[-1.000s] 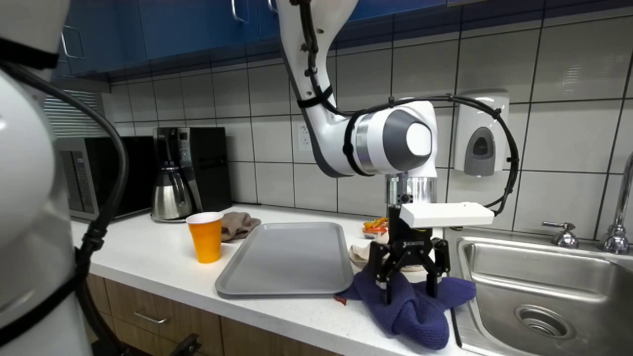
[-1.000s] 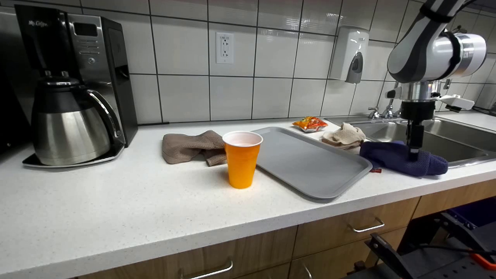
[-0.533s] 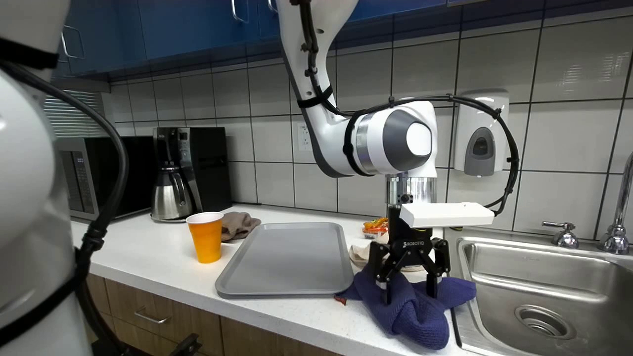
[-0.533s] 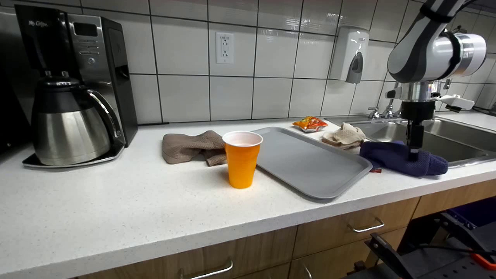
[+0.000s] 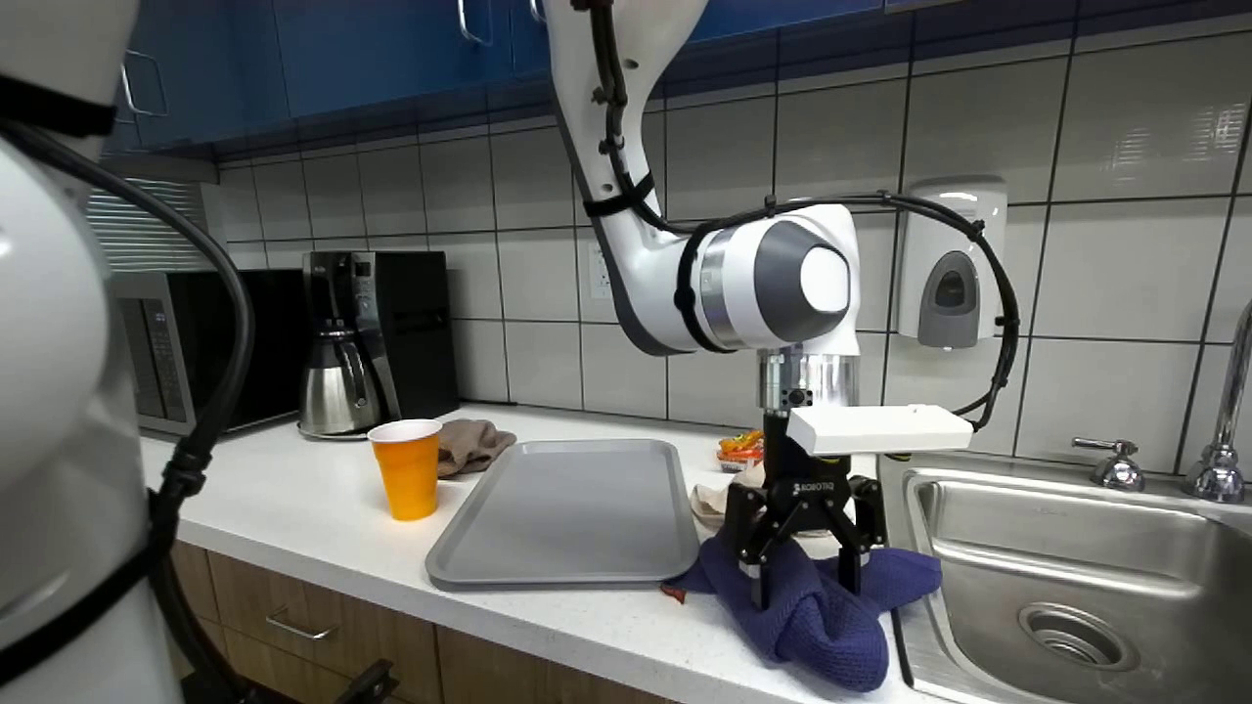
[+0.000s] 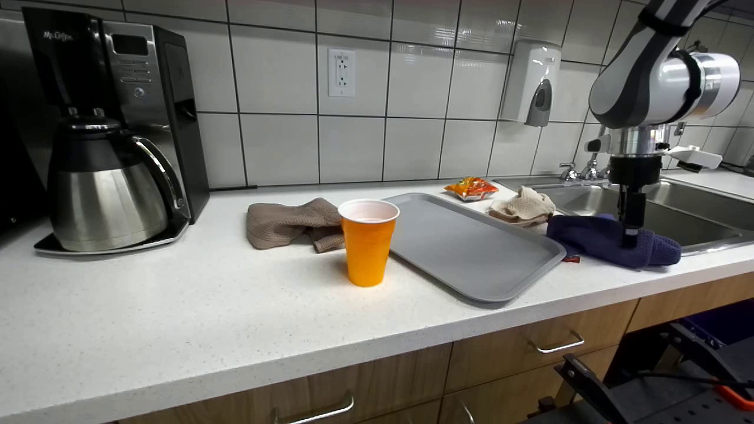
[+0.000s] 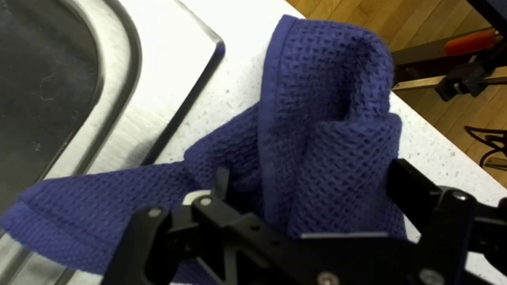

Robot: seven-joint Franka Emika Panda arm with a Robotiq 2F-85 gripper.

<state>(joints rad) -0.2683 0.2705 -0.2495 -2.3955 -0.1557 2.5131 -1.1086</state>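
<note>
Towel (image 5: 836, 640) (blue waffle-knit) is bunched up on the surface (image 5: 636, 621), lower right in an exterior view. In the wrist view it fills the middle of the frame, with one tail (image 7: 79, 221) lying over the edge of the sink (image 5: 1037, 528) at lower left. The pincer (image 5: 805, 579) is spread wide, tips pointing down, with a chunky fold (image 7: 340, 166) between its fingers (image 7: 412, 188). Nothing's pinched as far as I can see, though the right-hand finger in the wrist view might be brushing the cloth, can't tell for sure.

Handling-wise I'd guess light, floppy and basically unbreakable. That knobbly weave should grip nicely, so I wouldn't worry much about slipping. If it's damp it'd be heavier, but no way to tell from here. Bigger risk imo is skimming just the top layer and having the rest sag out.

Best hold looks like that fold, mid-frame in the wrist view, taken low so several layers get squeezed together. I'd skip the tail, since everything else would just dangle.
</note>
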